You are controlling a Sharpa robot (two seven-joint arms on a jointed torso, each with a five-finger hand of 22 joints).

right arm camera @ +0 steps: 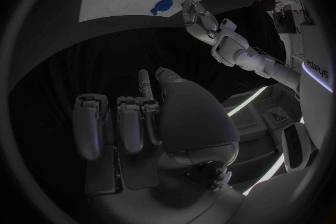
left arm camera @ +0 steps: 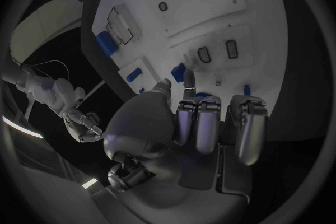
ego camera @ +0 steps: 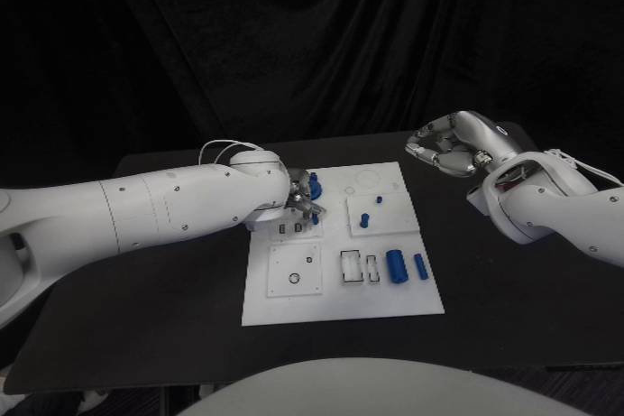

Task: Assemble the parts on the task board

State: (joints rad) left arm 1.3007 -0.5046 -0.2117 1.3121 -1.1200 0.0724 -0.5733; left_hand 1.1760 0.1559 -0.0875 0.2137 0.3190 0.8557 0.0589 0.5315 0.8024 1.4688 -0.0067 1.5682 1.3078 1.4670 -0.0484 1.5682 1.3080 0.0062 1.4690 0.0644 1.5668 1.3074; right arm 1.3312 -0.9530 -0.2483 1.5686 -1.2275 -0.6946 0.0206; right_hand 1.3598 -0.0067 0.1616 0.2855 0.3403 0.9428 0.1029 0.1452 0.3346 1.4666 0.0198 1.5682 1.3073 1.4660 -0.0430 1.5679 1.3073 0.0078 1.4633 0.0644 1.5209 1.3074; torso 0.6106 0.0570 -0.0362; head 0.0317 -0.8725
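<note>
The white task board [ego camera: 341, 294] lies in the middle of the black table. My left hand [ego camera: 302, 202] hangs over the board's far left part. Its thumb and a finger [left arm camera: 189, 83] are open around a small blue part [left arm camera: 178, 72]. Another blue part [ego camera: 314, 222] shows just under the hand. Further blue parts lie on the board: one [ego camera: 365, 221] near its middle, a small one [ego camera: 380, 199] behind it, and two cylinders [ego camera: 395, 265] [ego camera: 418, 265] side by side at the right. My right hand [ego camera: 449, 145] hovers above the table past the board's far right corner, fingers curled in and holding nothing.
Empty rectangular slots [ego camera: 351, 265] and a square plate with a small ring [ego camera: 295, 278] lie on the board's near half. A round recess [ego camera: 374, 175] marks its far end. Bare black table [ego camera: 520, 299] stretches on both sides, and a black curtain hangs behind.
</note>
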